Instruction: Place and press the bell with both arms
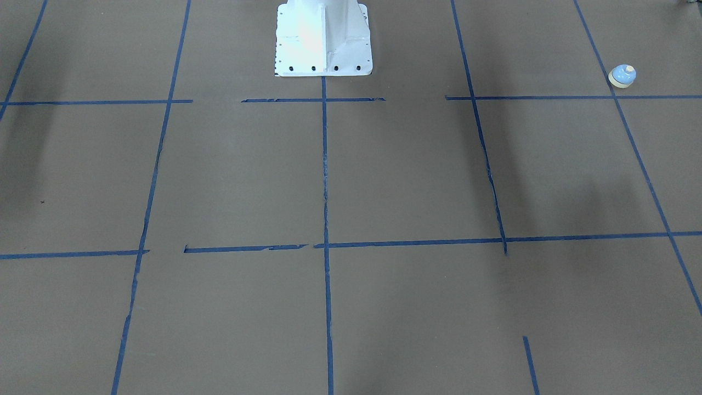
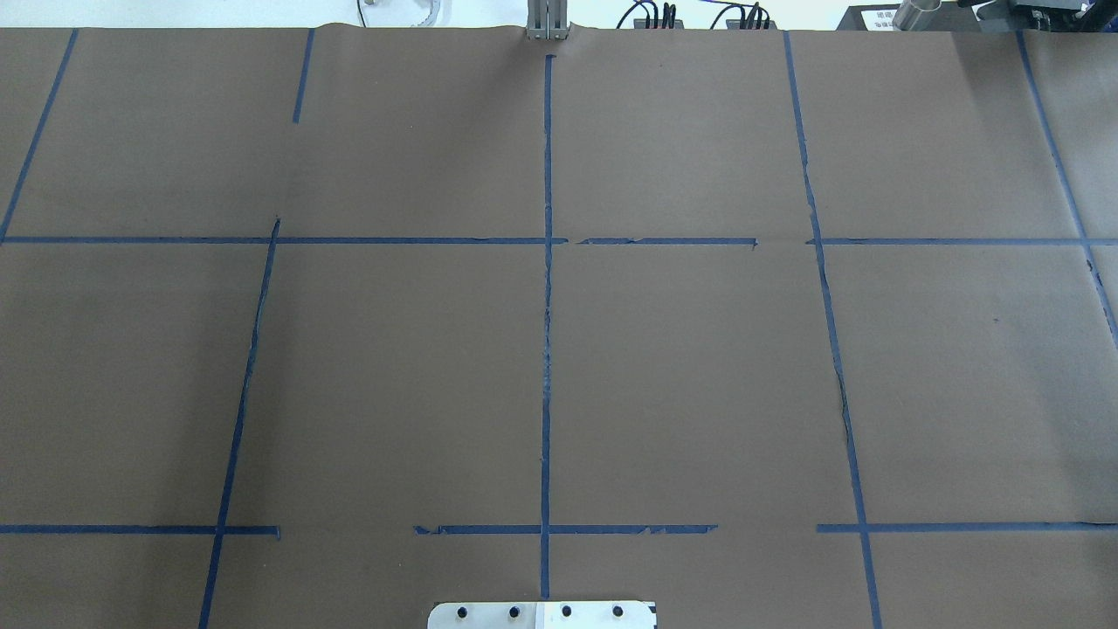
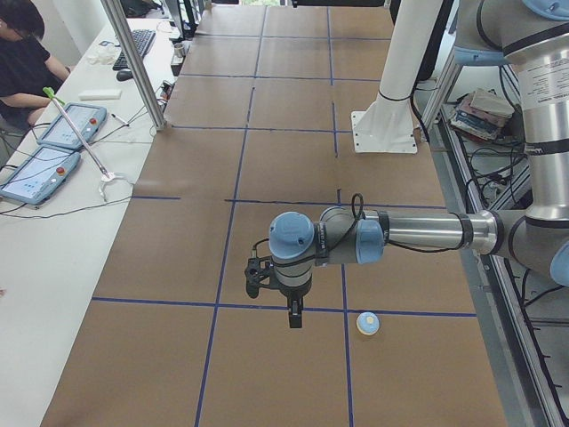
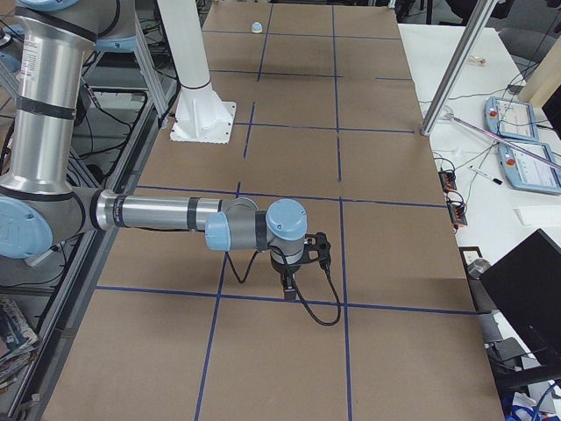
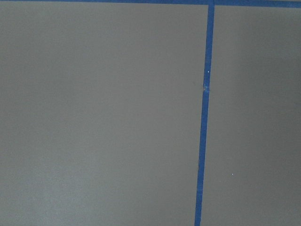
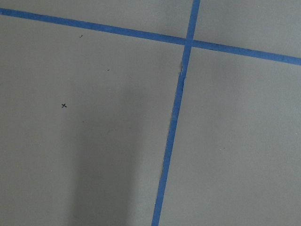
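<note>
The small light-blue bell (image 1: pixel 622 75) with a cream base stands upright on the brown table, next to a blue tape line on the robot's left side. It also shows in the exterior left view (image 3: pixel 368 323) and far off in the exterior right view (image 4: pixel 256 27). My left gripper (image 3: pixel 283 298) hangs above the table a short way from the bell, clear of it. My right gripper (image 4: pixel 301 267) hangs over the table's other end, far from the bell. Both grippers show only in the side views, so I cannot tell whether they are open or shut. The wrist views show only paper and tape.
The white bolted pedestal (image 1: pixel 323 38) stands at the robot's edge of the table. Blue tape lines (image 2: pixel 548 349) divide the brown paper into squares. A person (image 3: pixel 20 62) sits at a side table with tablets (image 3: pixel 55 133), behind a metal post (image 3: pixel 133 62).
</note>
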Robot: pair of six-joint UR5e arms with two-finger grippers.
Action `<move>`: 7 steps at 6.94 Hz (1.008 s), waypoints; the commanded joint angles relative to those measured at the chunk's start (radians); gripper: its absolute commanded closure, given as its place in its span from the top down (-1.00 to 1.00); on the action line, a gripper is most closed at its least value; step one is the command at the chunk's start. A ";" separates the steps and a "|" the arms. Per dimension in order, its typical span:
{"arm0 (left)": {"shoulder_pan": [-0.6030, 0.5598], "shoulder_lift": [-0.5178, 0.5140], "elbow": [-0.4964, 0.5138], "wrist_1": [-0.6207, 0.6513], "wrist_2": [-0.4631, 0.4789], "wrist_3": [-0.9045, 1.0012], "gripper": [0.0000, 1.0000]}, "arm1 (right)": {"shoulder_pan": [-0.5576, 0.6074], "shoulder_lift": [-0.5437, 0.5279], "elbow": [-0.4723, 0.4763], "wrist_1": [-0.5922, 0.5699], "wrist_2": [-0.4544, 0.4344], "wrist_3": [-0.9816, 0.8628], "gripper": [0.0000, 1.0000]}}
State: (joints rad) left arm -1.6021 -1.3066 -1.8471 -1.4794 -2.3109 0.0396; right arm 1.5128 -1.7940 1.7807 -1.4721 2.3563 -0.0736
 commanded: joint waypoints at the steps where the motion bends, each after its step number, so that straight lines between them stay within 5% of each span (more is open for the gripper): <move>1: 0.014 -0.011 -0.026 -0.040 0.001 -0.010 1.00 | 0.000 0.001 0.002 0.001 0.000 -0.002 1.00; 4: 0.011 -0.042 -0.052 -0.151 -0.005 0.002 1.00 | 0.000 0.002 0.008 0.003 0.003 0.000 1.00; 6: 0.075 -0.031 -0.043 -0.200 -0.100 -0.017 1.00 | 0.000 0.002 0.014 0.001 0.004 0.002 1.00; 7: 0.144 0.043 -0.040 -0.223 -0.099 -0.015 1.00 | 0.000 0.002 0.014 0.001 0.005 0.002 1.00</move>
State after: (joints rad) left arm -1.5234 -1.3198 -1.8921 -1.6809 -2.3868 0.0261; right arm 1.5125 -1.7917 1.7938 -1.4709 2.3599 -0.0723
